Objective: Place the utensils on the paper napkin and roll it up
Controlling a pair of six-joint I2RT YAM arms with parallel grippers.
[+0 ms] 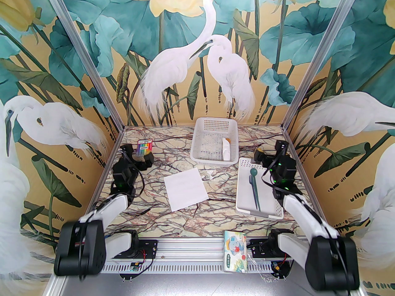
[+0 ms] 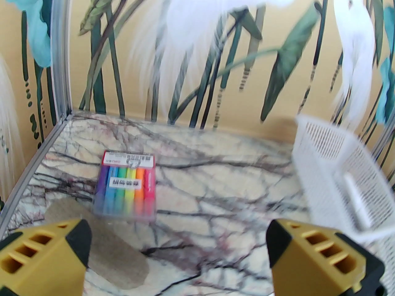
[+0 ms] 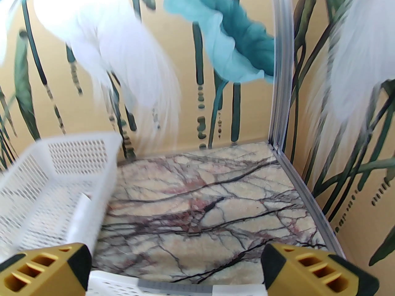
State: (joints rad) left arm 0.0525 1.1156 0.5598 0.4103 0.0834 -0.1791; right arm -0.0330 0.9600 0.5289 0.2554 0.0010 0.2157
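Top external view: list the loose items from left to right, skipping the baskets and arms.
marker pack → napkin → tissue pack → utensils. The wrapped utensil in the far basket overlaps the tissue pack's span, so it is left out.

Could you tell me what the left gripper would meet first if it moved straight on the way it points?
Most likely the bare table, just right of the marker pack: the open left gripper tilts down toward it. The pack lies slightly left of that line, though depth is unclear.
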